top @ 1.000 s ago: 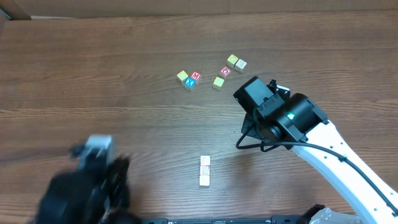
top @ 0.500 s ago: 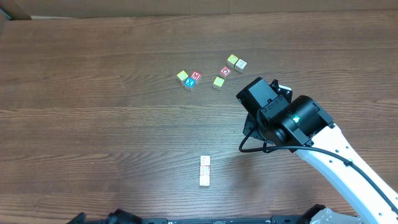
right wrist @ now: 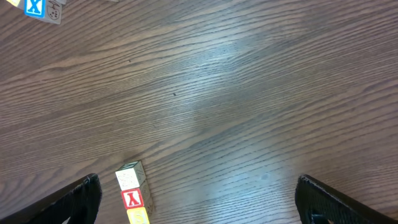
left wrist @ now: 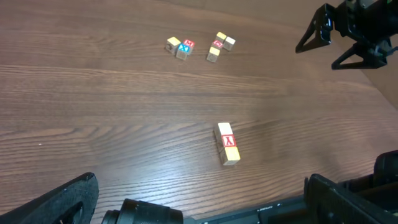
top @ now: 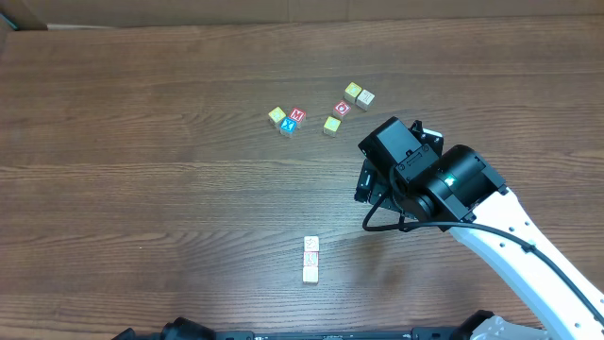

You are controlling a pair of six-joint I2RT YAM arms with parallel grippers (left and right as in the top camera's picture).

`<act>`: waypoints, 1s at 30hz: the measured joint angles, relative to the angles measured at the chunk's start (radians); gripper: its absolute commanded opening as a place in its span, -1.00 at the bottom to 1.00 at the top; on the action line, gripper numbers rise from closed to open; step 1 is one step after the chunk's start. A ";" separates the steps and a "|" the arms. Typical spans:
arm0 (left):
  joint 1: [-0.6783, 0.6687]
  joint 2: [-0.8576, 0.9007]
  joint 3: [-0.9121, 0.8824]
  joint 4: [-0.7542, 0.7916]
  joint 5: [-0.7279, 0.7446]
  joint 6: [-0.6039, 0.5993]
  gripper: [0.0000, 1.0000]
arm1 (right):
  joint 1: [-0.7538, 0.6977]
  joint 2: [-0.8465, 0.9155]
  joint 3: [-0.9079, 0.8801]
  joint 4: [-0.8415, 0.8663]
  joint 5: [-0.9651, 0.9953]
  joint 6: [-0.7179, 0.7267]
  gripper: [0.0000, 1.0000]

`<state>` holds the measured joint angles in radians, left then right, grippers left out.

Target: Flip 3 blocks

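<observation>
3 blocks (top: 310,260) in a row, up-down, bottom middle. R gripper (top: 363,186) up-right of them, looks nearer; L gripper (left wrist: 199,183) at bottom edge. Both wide apart, empty.

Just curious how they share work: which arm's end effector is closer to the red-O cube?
Right. The right end effector hangs open robot-side of the red-O cube; the left end effector sits far back, at the near edge of the table.

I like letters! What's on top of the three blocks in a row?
Nothing sits on the blocks. The middle one's top shows a white letter on red. Their undersides are hidden.
</observation>
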<state>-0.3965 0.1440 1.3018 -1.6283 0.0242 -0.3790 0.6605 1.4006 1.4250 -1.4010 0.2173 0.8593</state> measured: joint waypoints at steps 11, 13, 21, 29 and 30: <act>0.000 0.000 0.000 0.000 0.003 -0.008 0.99 | 0.000 0.000 0.000 0.001 0.000 0.000 1.00; 0.000 0.000 0.000 0.000 0.003 -0.008 0.99 | 0.000 0.000 0.000 0.001 0.000 0.000 1.00; 0.000 0.000 0.000 0.000 0.006 -0.008 1.00 | 0.000 0.000 0.000 0.001 0.000 0.000 1.00; 0.000 0.000 0.000 0.000 0.006 -0.008 1.00 | 0.000 0.000 0.000 0.001 0.040 0.000 1.00; 0.000 0.000 0.000 0.000 0.006 -0.008 1.00 | 0.000 0.000 0.000 0.001 0.048 0.000 1.00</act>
<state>-0.3965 0.1440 1.3014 -1.6287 0.0307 -0.3874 0.6605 1.4006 1.4250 -1.4002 0.2649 0.8593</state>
